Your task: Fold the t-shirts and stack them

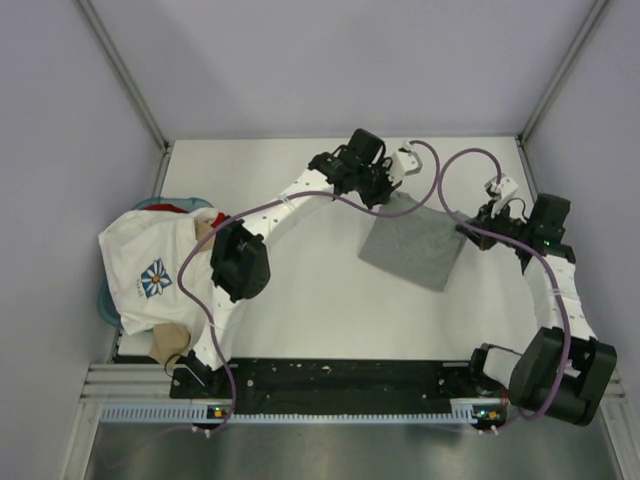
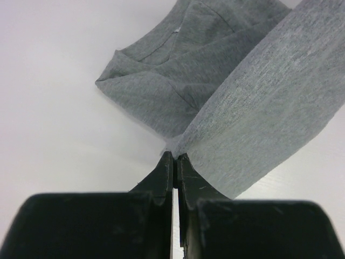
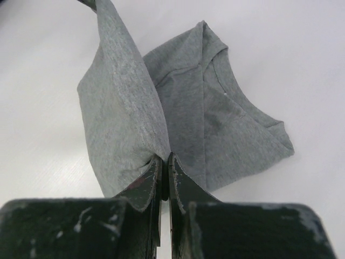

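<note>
Left gripper (image 2: 173, 156) and right gripper (image 3: 165, 157) both clamped on the grey t-shirt (image 1: 415, 248), its lifted fold stretched between them, seemingly taut.

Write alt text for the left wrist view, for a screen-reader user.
The left tool, its jaws shut, pinches an edge of the heather-grey t-shirt and holds a broad flap of it up towards the right. The rest of the shirt lies partly folded on the white table beyond, with its neckline showing.
</note>
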